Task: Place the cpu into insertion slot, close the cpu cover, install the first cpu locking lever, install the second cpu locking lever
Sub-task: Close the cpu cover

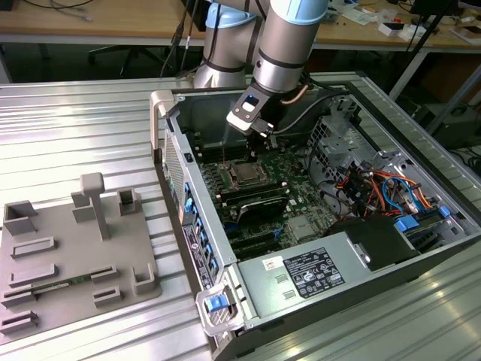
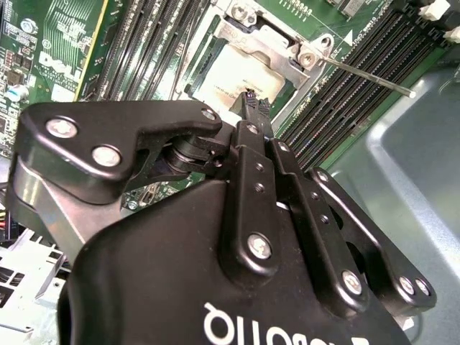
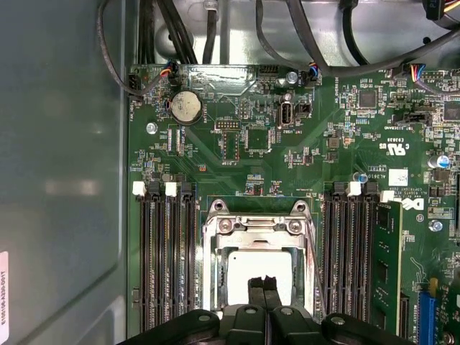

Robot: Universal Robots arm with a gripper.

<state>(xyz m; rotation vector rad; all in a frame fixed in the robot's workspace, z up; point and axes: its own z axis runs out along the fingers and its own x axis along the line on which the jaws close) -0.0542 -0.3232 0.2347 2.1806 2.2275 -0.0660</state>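
Note:
The cpu lies flat in the insertion slot, its pale metal top showing through the cut-out of the cpu cover. The cover lies down over it, silver frame all round. My gripper hangs just above the cpu's near edge, fingers shut together with nothing between them. In the second wrist view the shut gripper points at the cpu, and a thin metal locking lever sticks out from the cover's corner over the memory slots. In the exterior view the gripper is a short way above the socket.
Long black memory slots flank the socket on both sides, with a green memory module in one. Cables run along the case wall beyond the board. The power supply and drive cables fill the case's near and right parts. A grey fixture plate lies outside.

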